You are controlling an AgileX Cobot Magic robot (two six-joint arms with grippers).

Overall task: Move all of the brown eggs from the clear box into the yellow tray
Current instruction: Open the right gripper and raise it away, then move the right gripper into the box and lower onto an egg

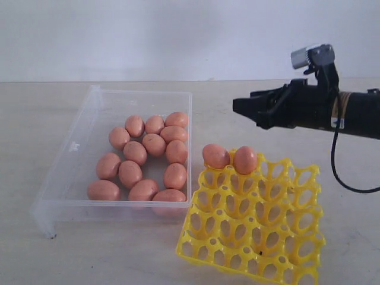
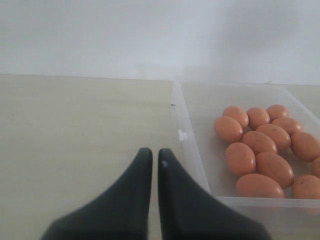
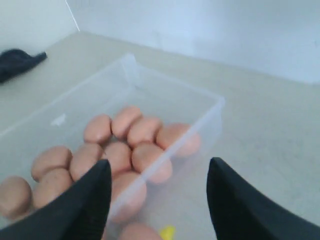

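Exterior view: the clear box (image 1: 77, 148) sits left of centre on the surface (image 1: 35, 119), holding most of the brown eggs (image 1: 153, 144). Two more sit in the upper-left cups of the yellow tray (image 1: 297, 237) at lower right. My right tool (image 1: 240, 105) hangs at upper right.

Left wrist view: my left tool (image 2: 151, 155) is pressed together, just beside the box's wall.

Right wrist view: my right tool is spread wide, pinching nothing.

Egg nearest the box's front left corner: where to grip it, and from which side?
From above, probably at its two ends. The egg lies on its side, long axis left to right in the exterior view; its left end is free, a gap shows at its right end, and another egg crowds its far side.
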